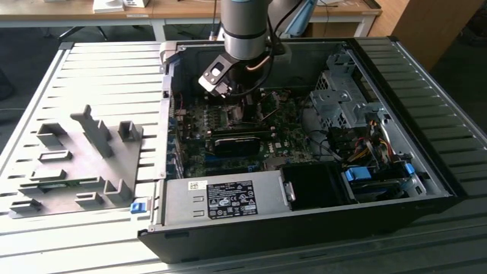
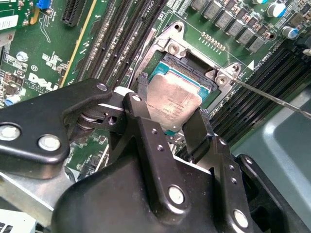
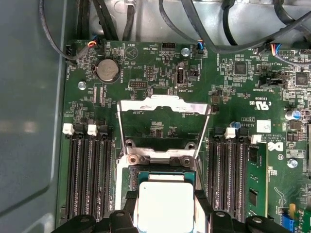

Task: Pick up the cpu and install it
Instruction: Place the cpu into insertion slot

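Second wrist view: your gripper is clamped on the cpu, one finger on each of two opposite edges, with the silvery top facing the camera. The socket lies directly beneath the fingertips. Its load plate is swung open just beyond them, and its wire lever stands out to one side. You are at the placing step: the chip is in your grip, not yet let go. It looks slightly tilted, and I cannot tell whether it touches the socket bed. Seating, I judge, calls for a level, square descent with the corners matched to the frame and no sideways push.

Computer workshop: open computer case on slatted bench
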Controlling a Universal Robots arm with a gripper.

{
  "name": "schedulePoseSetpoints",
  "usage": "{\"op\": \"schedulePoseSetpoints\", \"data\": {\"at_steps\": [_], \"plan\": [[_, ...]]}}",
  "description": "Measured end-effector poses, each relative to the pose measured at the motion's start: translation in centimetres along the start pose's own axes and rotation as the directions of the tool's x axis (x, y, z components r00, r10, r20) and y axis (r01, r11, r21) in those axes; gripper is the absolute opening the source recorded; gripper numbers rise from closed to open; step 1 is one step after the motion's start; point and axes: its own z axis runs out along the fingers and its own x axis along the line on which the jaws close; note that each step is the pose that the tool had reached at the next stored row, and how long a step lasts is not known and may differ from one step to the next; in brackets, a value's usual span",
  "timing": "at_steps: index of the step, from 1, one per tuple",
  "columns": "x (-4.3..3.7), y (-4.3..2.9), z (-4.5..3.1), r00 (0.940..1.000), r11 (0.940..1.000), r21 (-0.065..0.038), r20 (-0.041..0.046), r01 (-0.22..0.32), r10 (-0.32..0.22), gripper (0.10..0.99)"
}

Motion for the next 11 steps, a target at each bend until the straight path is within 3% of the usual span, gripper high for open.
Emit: {"op": "schedulePoseSetpoints", "data": {"at_steps": [11], "plan": [[0.20,-0.04,0.46,1.0000,1.0000,0.000,0.0002,0.000,0.000,0.541]]}}
